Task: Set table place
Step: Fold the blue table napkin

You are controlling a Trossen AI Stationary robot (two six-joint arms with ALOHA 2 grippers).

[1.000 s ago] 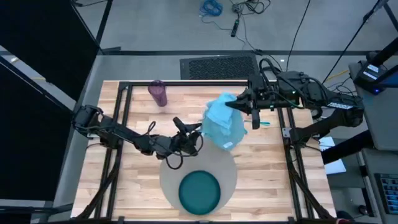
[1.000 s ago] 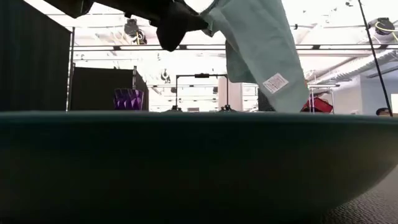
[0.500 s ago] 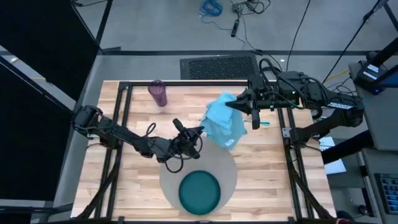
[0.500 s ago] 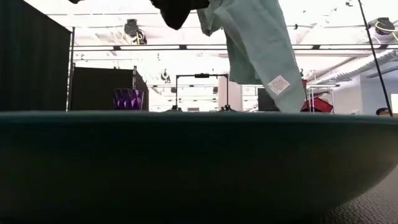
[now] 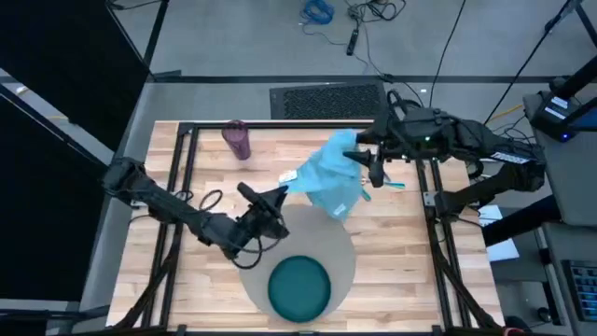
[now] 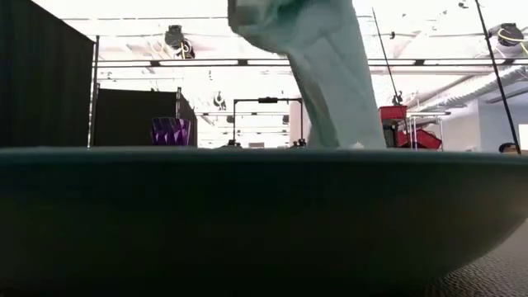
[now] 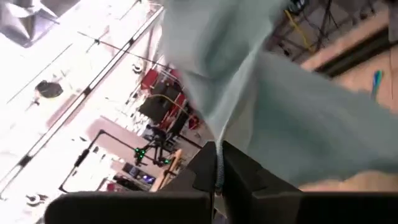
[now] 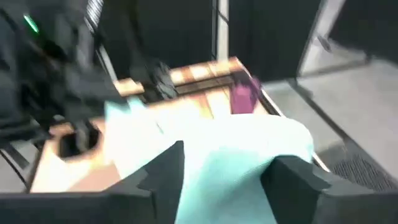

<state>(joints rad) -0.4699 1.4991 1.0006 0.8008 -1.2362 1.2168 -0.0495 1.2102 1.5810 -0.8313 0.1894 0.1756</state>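
With the left hand (image 5: 280,198) pinching one corner of the light-blue napkin (image 5: 328,179) and the right hand (image 5: 366,161) clamped on the opposite edge, holding it stretched above the counter (image 5: 205,159), both should lower evenly to lay it flat beside the grey mat (image 5: 252,266) and teal plate (image 5: 299,287).

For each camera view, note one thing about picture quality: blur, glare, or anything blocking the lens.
High view: evenly lit and sharp, the light-blue cloth napkin plain to see. Low view: the dark rim of the round teal plate fills the lower half, and the ceiling lights are blown out. Left wrist view: strong glare behind the cloth. Right wrist view: smeared throughout, with the translucent purple cup only a blurred patch.
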